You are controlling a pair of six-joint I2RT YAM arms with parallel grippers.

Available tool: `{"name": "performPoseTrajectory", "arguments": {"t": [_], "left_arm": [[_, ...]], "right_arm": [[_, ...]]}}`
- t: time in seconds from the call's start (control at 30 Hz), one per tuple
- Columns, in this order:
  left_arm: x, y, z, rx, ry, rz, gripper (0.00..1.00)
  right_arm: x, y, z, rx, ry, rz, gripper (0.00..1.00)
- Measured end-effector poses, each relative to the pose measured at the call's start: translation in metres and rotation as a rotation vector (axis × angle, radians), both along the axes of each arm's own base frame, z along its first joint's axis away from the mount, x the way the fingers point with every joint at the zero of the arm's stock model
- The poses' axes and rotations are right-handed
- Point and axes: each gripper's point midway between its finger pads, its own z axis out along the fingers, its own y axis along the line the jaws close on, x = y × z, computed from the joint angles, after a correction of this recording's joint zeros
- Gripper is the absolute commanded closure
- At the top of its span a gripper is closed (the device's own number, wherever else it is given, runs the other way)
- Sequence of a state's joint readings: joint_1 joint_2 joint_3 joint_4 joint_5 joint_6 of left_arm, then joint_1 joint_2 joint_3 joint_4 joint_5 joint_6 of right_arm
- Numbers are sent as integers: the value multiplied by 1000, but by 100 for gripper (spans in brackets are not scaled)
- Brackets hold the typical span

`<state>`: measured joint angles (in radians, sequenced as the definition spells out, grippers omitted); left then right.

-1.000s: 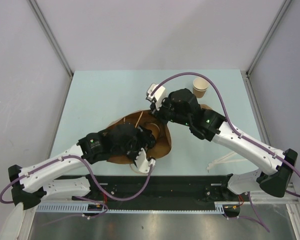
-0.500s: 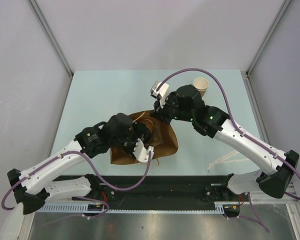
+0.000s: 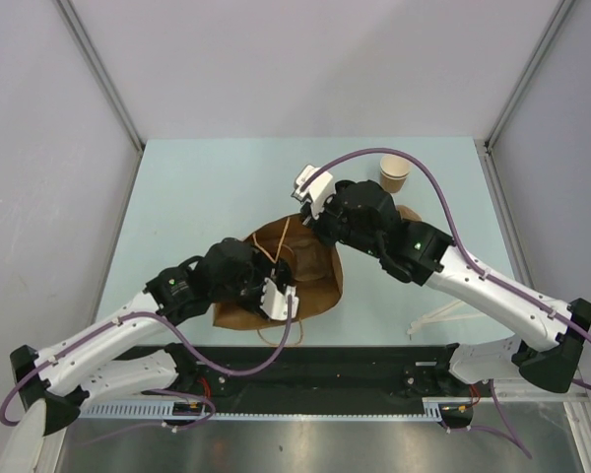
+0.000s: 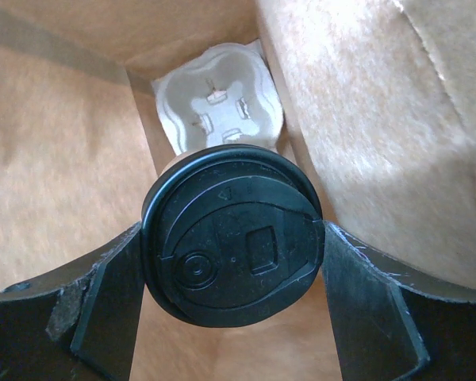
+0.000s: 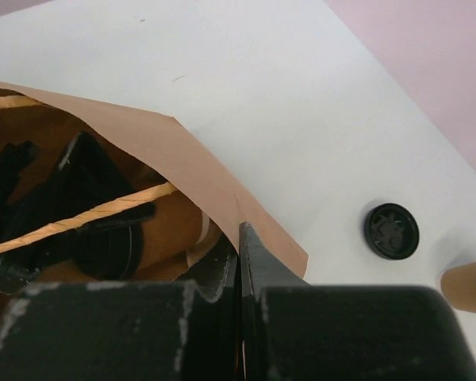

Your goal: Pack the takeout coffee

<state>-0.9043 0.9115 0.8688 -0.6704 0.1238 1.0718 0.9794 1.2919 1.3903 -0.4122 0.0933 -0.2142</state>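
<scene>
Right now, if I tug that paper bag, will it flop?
Probably flops: the paper bag looks thin and creased, its edge pinched by the right jaws. Likely light, so it may slide on the smooth table.

At least three cups (image 3: 394,173) (one lidded), one loose lid (image 5: 391,231), one bag (image 3: 320,283), one tray (image 4: 218,103).

A brown paper bag (image 3: 315,286) lies on the tabletop (image 3: 207,187). Inside, a black-lidded tan paper cup (image 4: 232,238) sits in the left end effector (image 4: 232,242), with a pale moulded-pulp tray (image 4: 218,99) deeper in. Behind the bag stand two nested open tan kraft cups (image 3: 394,173), a small round black lid (image 5: 391,231) near them.
</scene>
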Motion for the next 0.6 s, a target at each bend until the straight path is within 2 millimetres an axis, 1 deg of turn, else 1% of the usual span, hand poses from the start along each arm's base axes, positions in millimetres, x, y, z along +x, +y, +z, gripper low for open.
{"name": "performPoseTrajectory", "arguments": {"t": [0.07, 0.23, 0.43, 0.6], "left_arm": [[2, 0, 3, -24, 8, 25, 70], [12, 7, -6, -13, 77, 112, 70], [28, 8, -3, -10, 144, 206, 70], [33, 13, -7, -9, 177, 246, 71]], "right_arm": [[1, -2, 1, -4, -10, -12, 100], [3, -8, 3, -10, -26, -31, 100], [-1, -13, 1, -9, -26, -31, 100], [-5, -14, -5, -5, -8, -23, 100]]}}
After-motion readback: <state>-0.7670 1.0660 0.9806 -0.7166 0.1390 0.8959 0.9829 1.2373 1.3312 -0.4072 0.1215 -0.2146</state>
